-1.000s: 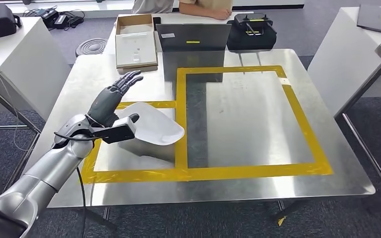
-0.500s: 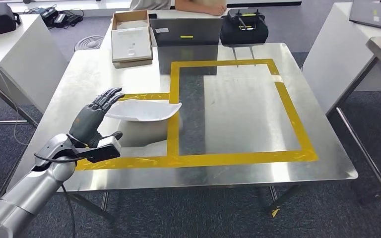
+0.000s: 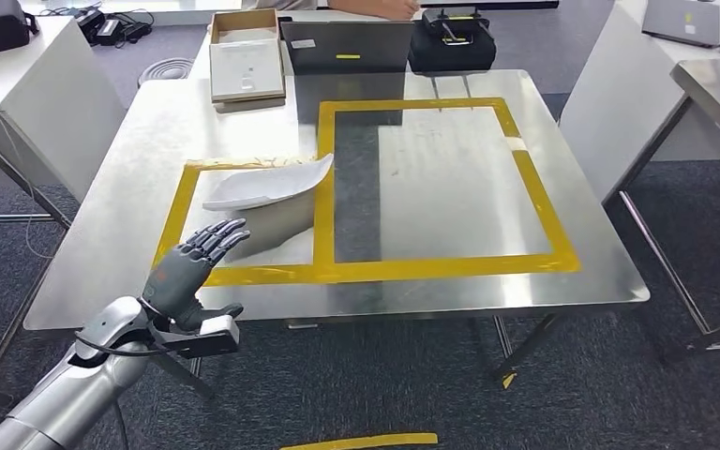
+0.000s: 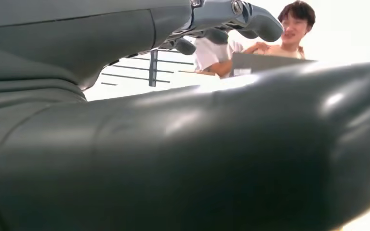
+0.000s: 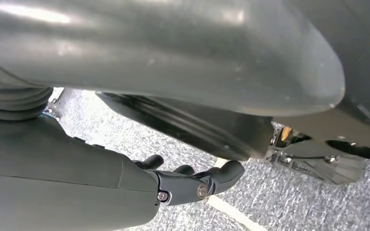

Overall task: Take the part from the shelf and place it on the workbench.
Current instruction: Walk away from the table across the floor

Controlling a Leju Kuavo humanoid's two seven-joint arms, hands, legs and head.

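Resting on workbench, part sits apart from empty L hand, fingers spread.

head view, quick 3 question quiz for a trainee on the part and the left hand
1. True or false: the left hand holds the white part.
2. The part rests on: A) the cardboard box B) the bench, inside the small yellow tape frame C) the floor
3. Fill in: the left hand's fingers are spread and hold ____.

Key: 1 false; 2 B; 3 nothing
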